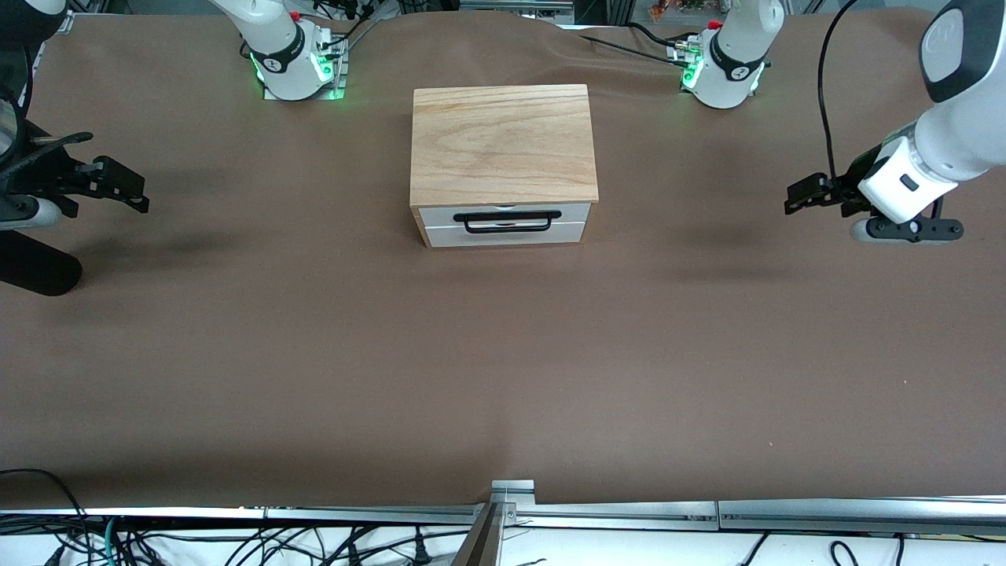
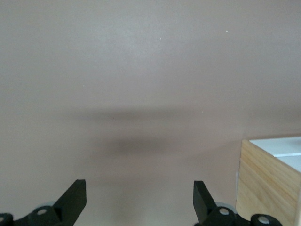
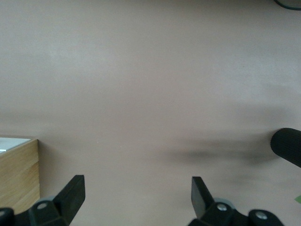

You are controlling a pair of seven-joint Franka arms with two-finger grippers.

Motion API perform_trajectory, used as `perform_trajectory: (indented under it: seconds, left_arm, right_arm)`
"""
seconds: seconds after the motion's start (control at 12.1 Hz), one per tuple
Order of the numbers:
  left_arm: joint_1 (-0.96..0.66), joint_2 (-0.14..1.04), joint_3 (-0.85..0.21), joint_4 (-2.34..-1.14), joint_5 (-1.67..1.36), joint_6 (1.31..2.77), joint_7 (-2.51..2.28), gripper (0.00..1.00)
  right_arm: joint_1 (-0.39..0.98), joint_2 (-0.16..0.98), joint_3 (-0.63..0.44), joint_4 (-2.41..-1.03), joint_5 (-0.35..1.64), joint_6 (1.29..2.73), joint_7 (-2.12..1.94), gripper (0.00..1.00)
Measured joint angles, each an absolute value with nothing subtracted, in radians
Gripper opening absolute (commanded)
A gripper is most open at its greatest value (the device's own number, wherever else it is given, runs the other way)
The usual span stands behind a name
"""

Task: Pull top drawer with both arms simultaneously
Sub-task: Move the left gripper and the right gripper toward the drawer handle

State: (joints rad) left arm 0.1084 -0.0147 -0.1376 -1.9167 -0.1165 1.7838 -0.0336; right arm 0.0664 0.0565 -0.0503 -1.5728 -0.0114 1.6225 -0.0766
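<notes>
The light oak cabinet (image 1: 501, 141) stands mid-table. Its top drawer (image 1: 440, 214) is shut, with a white front and a long black bar handle (image 1: 507, 221) that faces the front camera. My left gripper (image 1: 792, 198) is open and empty over bare table toward the left arm's end, well apart from the cabinet. My right gripper (image 1: 141, 195) is open and empty over the table toward the right arm's end. In the left wrist view the open gripper (image 2: 138, 190) frames brown cloth, with a cabinet corner (image 2: 265, 186) at the edge. The right wrist view shows the same: gripper (image 3: 136, 188), cabinet (image 3: 19, 172).
A second white drawer (image 1: 503, 234) sits under the top one. A black padded cylinder (image 1: 35, 271) lies near the right gripper and shows in the right wrist view (image 3: 287, 147). A metal rail (image 1: 511, 503) runs along the table's near edge.
</notes>
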Motion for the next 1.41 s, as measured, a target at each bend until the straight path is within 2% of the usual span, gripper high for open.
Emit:
perform_trajectory:
  seconds: [0.25, 0.5, 0.66, 0.99, 1.41]
  left_arm:
    - [0.108, 0.006, -0.160, -2.063, -0.238, 1.972, -0.031, 1.00]
    - [0.107, 0.037, -0.237, -2.195, -0.406, 2.138, 0.012, 1.00]
    - [0.106, 0.068, -0.261, -2.239, -0.604, 2.174, 0.195, 1.00]
    - [0.148, 0.178, -0.255, -2.282, -1.009, 2.147, 0.684, 1.00]
    - [0.170, 0.414, -0.255, -2.276, -1.441, 1.900, 1.144, 1.00]
  right_arm:
    - [0.067, 0.092, -0.049, -1.575, -0.011, 1.622, -0.077, 1.00]
    - [0.078, 0.159, -0.038, -1.579, 0.006, 1.623, -0.077, 1.00]
    - [0.087, 0.209, -0.036, -1.581, 0.159, 1.624, -0.076, 1.00]
    - [0.064, 0.328, -0.044, -1.582, 0.479, 1.645, -0.123, 1.00]
    - [0.065, 0.472, -0.044, -1.586, 0.931, 1.661, -0.323, 1.00]
